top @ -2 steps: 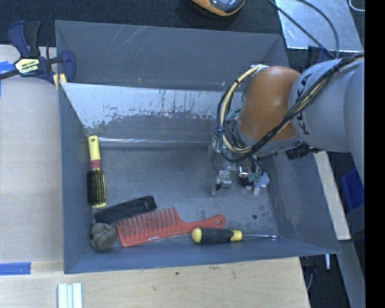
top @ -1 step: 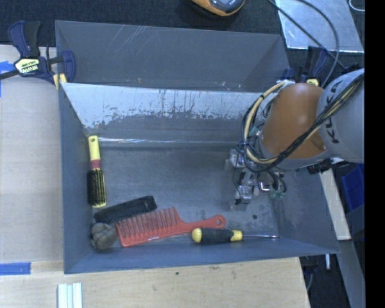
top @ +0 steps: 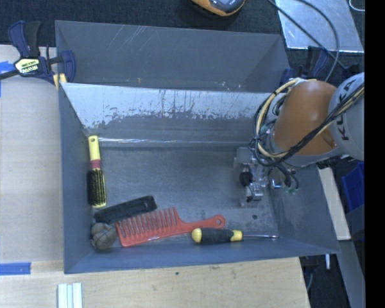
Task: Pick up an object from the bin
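I am hanging my gripper (top: 253, 190) over bare floor in the view's right part of the grey metal bin (top: 179, 63), and I cannot tell whether it is spread or closed. The nearest thing, a screwdriver with a yellow-and-black handle (top: 217, 236), is lying along the near wall, just below and left of me in the view, apart from me. Further left, a red plastic comb (top: 160, 226), a flat black bar (top: 125, 208), a round grey-brown lump (top: 102, 236) and a yellow-handled black brush (top: 95, 175) are lying well apart from me.
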{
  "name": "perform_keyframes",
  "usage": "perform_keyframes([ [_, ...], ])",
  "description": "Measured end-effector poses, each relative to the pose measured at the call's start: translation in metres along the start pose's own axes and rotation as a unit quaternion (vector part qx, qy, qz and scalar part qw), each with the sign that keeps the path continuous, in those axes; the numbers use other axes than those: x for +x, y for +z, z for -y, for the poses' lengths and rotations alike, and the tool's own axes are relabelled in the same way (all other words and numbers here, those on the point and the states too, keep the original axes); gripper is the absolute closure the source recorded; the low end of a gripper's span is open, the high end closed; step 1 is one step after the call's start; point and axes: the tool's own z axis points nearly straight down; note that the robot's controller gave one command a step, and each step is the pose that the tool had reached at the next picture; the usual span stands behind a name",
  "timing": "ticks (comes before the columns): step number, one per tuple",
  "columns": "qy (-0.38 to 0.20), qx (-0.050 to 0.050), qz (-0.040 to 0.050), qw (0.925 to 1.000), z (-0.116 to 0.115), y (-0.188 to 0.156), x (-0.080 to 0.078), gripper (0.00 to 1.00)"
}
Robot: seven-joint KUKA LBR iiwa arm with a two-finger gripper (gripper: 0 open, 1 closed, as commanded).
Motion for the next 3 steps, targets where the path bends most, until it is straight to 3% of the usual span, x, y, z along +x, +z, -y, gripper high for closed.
perform_keyframes([
  [2, -0.015, 0.001, 0.0023, 0.9999, 0.041, 0.006, 0.006, 0.0],
  [3, -0.003, 0.0, 0.0005, 1.0, 0.044, 0.006, 0.009, 0.0],
])
